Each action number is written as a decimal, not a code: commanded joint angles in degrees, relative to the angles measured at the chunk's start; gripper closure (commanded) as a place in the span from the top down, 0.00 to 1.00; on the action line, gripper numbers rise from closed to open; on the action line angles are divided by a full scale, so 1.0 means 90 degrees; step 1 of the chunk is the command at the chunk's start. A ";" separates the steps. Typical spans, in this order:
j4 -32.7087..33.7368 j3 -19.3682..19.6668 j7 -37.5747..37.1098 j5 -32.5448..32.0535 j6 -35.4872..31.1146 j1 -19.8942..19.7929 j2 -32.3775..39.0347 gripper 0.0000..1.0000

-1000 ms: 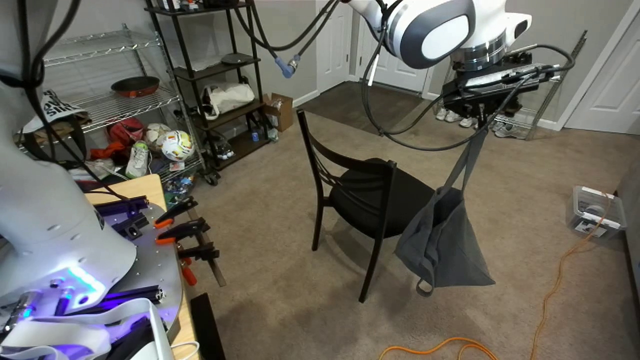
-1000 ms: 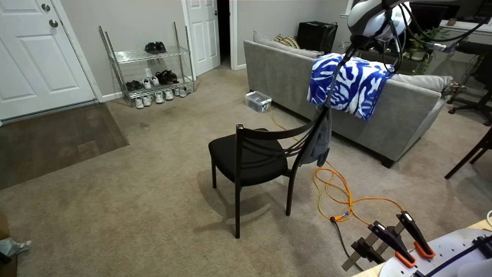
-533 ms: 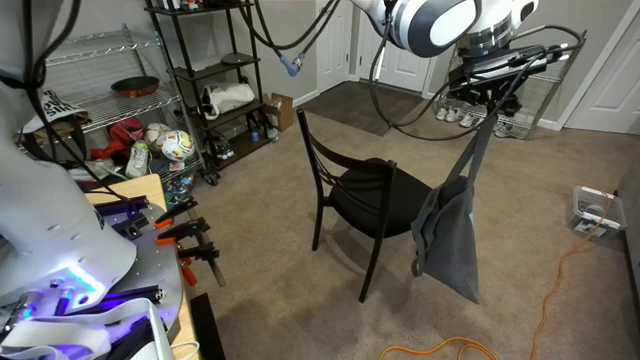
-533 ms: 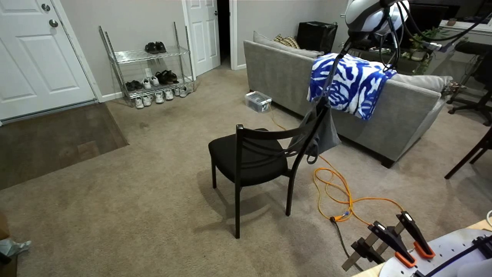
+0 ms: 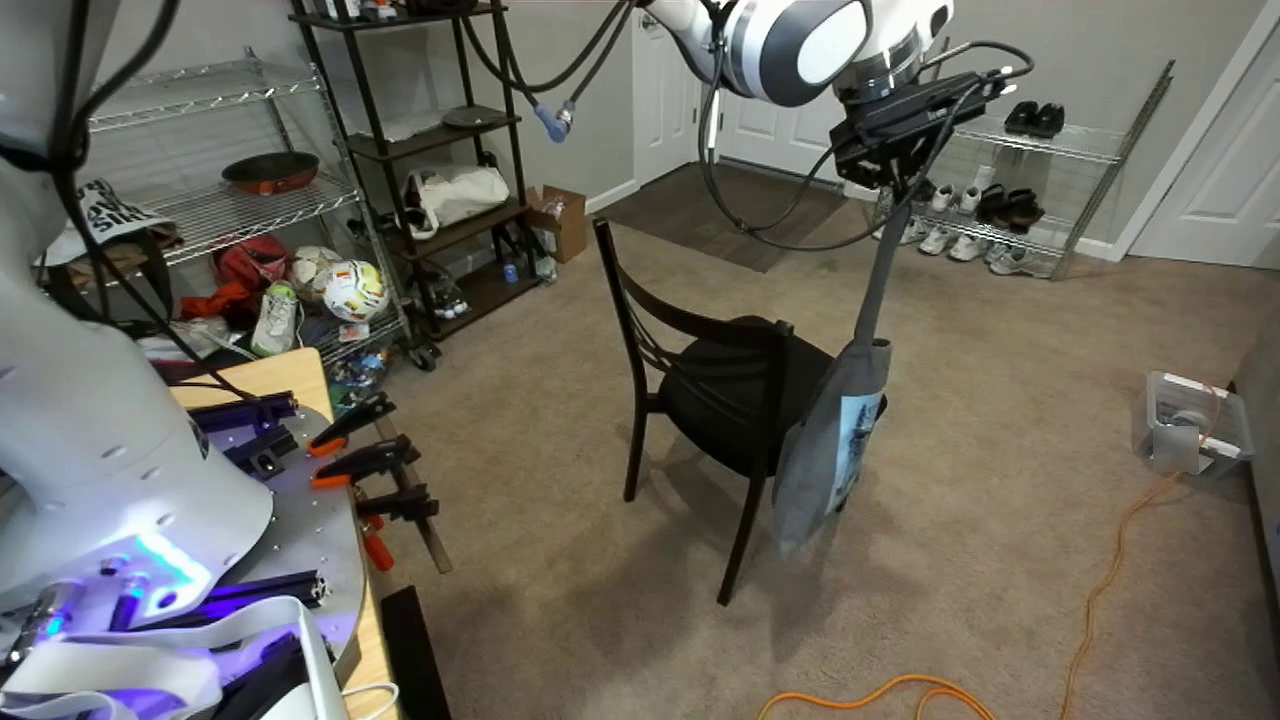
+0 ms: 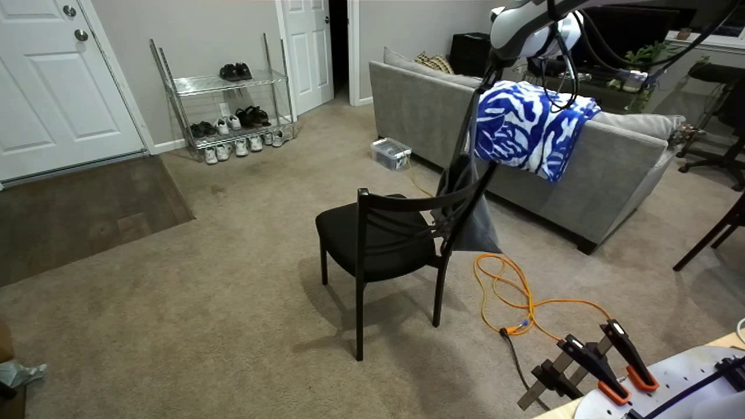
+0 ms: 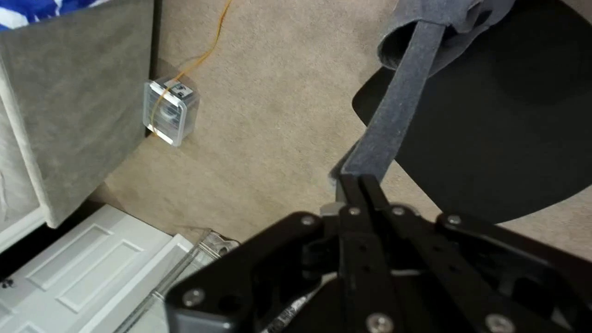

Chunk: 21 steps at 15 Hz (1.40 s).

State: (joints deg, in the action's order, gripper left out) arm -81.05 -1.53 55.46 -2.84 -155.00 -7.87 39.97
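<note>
Gripper (image 7: 361, 179): jaws pinching the strap (image 7: 397, 104), wrist view lower centre. Bag (image 5: 825, 460) hangs below, right of centre in an exterior view, by the chair (image 5: 720, 415), contact unclear. Looks light, floppy; strap's the best hold.

Dim rm lt; blue glare, robot base (image 5: 150, 480); soft shadows under chair (image 6: 378, 256); bag (image 5: 825, 450) blurry.

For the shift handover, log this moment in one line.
black two-finger gripper: closed on grey cloth strap | grey cloth tote bag: hanging beside black curved-back chair | bag-chair contact: unclear
</note>
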 commanded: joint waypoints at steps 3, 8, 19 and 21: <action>-0.1573 -0.0401 0.0133 -0.0462 -0.0696 0.0074 -0.0862 0.01; -0.2362 -0.0691 0.0374 -0.0394 -0.0867 -0.0150 -0.1280 0.01; -0.3530 -0.1431 0.2025 0.0313 -0.0862 -0.1032 -0.2283 0.01; -0.3574 -0.1342 0.2298 0.0440 -0.0751 -0.1063 -0.2359 0.01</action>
State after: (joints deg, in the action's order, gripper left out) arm -109.66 -13.19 71.05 -1.45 -161.42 -15.81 22.15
